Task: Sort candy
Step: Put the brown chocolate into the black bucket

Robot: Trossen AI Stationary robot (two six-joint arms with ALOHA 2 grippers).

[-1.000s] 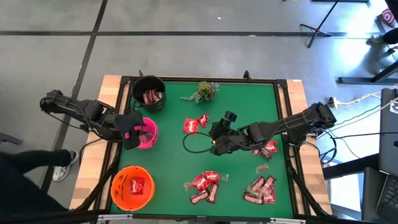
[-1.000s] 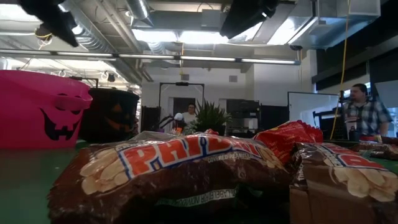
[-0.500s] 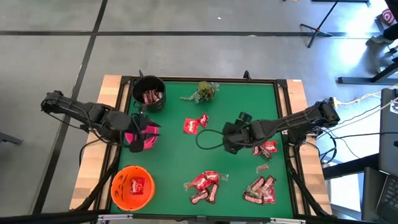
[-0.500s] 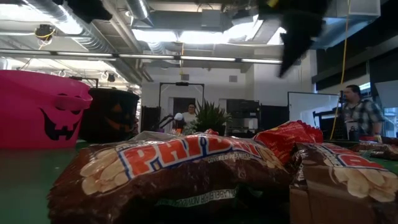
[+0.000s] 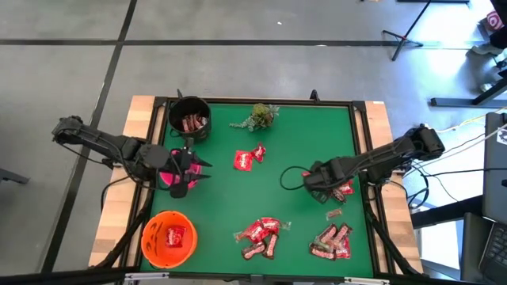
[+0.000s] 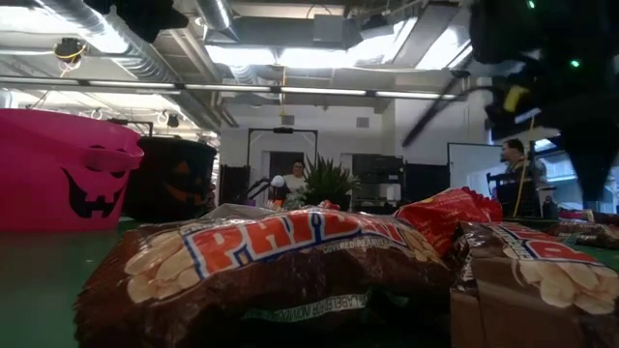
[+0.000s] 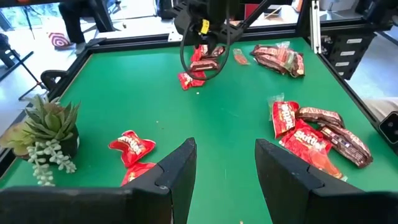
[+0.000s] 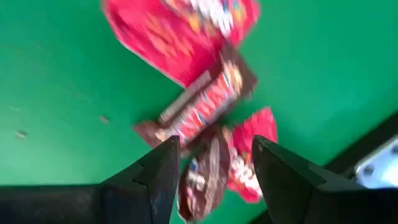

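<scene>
Covering the green table (image 5: 309,134), candy (image 5: 261,233) lies in scattered piles.

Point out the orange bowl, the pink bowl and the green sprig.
orange bowl (image 5: 150,224): high view, on its left rim.
pink bowl (image 6: 44,174): low view, on its front wall beside the printed face.
green sprig (image 5: 261,115): high view, on its leafy middle.

Pink bowl (image 5: 188,170) mostly hidden beneath left claw (image 5: 190,169)

Grey floor (image 5: 238,63), ceiling striplights (image 6: 290,92)
</scene>
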